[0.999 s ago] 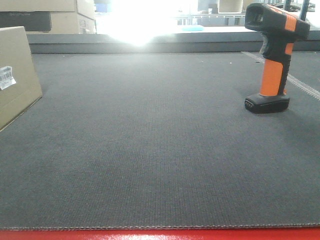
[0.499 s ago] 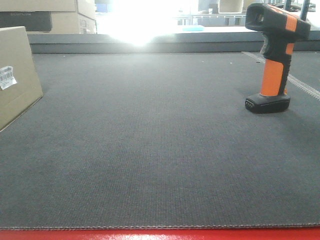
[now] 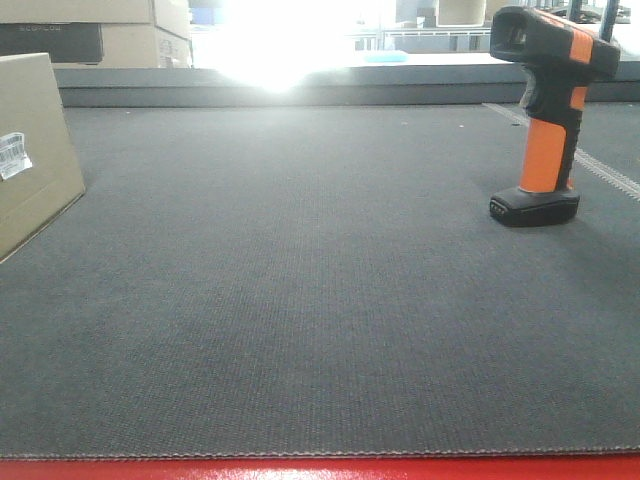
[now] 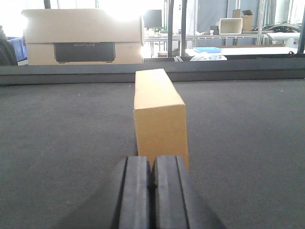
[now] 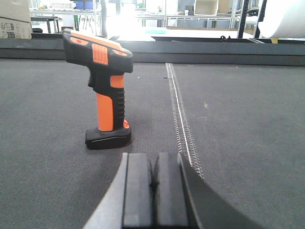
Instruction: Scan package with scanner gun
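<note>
Only the claws are shown of the robot's body. The left claw [image 4: 153,191] is made up of two flat, dark grey to black fingers [image 4: 135,193] with rounded tips, pressed together along a thin seam. A smooth dark housing is seen flaring outward below them on both sides. The right claw [image 5: 153,193] is built alike: two matte black pads [image 5: 137,191] meeting at a narrow line, flanked by a grey curved shell. No cables, screws or markings can be made out.
</note>
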`<state>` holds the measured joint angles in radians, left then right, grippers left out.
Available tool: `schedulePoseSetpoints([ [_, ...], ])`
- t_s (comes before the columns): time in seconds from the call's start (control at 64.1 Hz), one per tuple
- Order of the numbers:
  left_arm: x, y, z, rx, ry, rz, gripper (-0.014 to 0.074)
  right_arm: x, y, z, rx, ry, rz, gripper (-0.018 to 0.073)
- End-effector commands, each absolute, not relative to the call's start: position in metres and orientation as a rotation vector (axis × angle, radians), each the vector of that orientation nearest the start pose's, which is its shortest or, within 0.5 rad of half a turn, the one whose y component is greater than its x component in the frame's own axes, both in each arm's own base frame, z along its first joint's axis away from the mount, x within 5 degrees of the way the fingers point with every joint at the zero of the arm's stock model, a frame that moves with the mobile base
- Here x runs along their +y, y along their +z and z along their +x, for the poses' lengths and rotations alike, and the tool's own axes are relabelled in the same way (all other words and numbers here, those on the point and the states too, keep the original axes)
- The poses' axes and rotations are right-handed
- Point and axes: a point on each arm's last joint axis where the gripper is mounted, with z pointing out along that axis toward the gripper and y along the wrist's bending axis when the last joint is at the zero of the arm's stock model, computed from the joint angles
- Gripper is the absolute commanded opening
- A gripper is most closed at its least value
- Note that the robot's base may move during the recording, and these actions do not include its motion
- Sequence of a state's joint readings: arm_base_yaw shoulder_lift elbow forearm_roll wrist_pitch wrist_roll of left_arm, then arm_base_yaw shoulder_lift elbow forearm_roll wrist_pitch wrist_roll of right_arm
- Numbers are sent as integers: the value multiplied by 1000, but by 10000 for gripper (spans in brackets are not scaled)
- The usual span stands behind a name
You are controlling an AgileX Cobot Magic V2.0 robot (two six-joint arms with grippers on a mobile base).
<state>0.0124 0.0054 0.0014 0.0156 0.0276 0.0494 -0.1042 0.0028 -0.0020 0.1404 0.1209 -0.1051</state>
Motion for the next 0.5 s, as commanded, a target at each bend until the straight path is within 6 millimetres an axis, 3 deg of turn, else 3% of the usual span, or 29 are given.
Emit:
schedulePoseSetpoints([
  [0.0, 1, 212, 56, 1495, 61, 29, -111, -5, 204, 56, 1578, -53, 94, -165],
  [0.484, 1, 212, 56, 1495, 61, 29, -111, -5, 204, 56, 1578, -53, 94, -165],
])
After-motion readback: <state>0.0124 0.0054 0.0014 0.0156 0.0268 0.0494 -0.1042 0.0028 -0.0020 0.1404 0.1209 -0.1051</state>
